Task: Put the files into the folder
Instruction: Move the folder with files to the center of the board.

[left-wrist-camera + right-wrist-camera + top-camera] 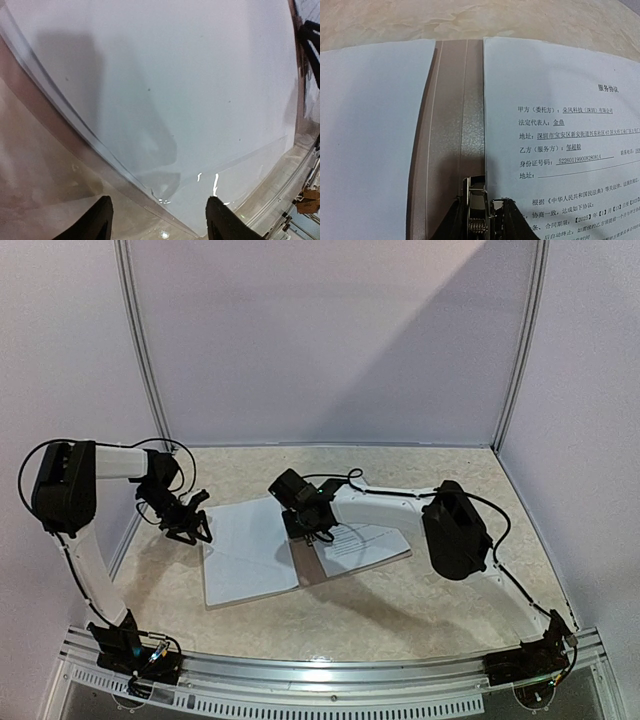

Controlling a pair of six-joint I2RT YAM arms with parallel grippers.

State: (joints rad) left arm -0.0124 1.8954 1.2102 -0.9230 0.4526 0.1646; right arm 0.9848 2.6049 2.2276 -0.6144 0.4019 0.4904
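The brown folder [309,562] lies open on the table, and its spine shows in the right wrist view [447,125]. A blank white sheet [250,550] covers its left half and a printed sheet [365,545] lies on its right half. The printed sheet [560,100] has its edge at the metal clip [481,210]. My right gripper [484,222] stands over the spine [315,530], shut on the clip. My left gripper [186,526] is open and empty at the left edge of the blank sheet [175,75], with its fingertips [97,222] just above the table.
The beige table [400,610] is walled in by white panels at the back and sides. A metal rail [330,670] runs along the near edge. The right arm's black fingers [311,45] show at the far side in the left wrist view.
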